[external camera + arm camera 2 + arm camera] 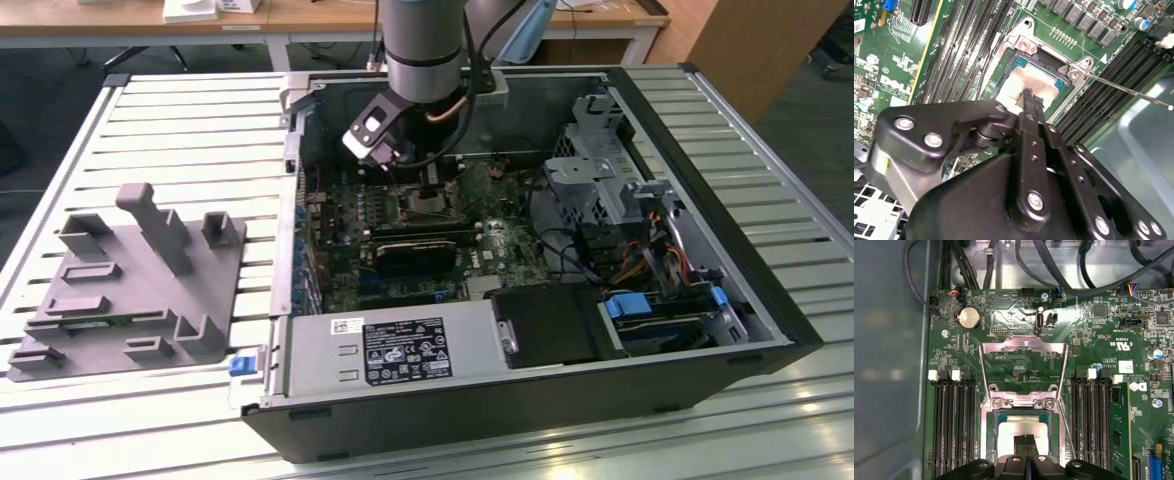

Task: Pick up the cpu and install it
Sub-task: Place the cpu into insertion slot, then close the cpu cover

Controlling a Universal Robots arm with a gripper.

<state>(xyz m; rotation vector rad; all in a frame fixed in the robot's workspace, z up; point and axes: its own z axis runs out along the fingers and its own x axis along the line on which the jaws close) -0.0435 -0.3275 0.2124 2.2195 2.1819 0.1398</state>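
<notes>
Silver-topped cpu (pixel 1019 425) lies flat in its socket (pixel 987 407), with the gripper (pixel 1024 441) clenched above it and holding nothing.

At the exterior view's left a grey fixture (pixel 127 275) stands on the table (pixel 174 130), apart from the open case (pixel 534 395). The case holds a board (pixel 350 265), a power supply (pixel 387 350) along its near wall, and a drive cage (pixel 601 165) with cables at the exterior view's right. In both wrist views the fingertips meet at the middle of the cpu lid, though I cannot tell if they touch it. The socket's load plate (pixel 1024 347) stands hinged open. The chip looks light, stiff and thin, with a slick top. Its underside is probably delicate, so the opposite green edges seem the place to grip, and little of them clears the socket walls.
</notes>
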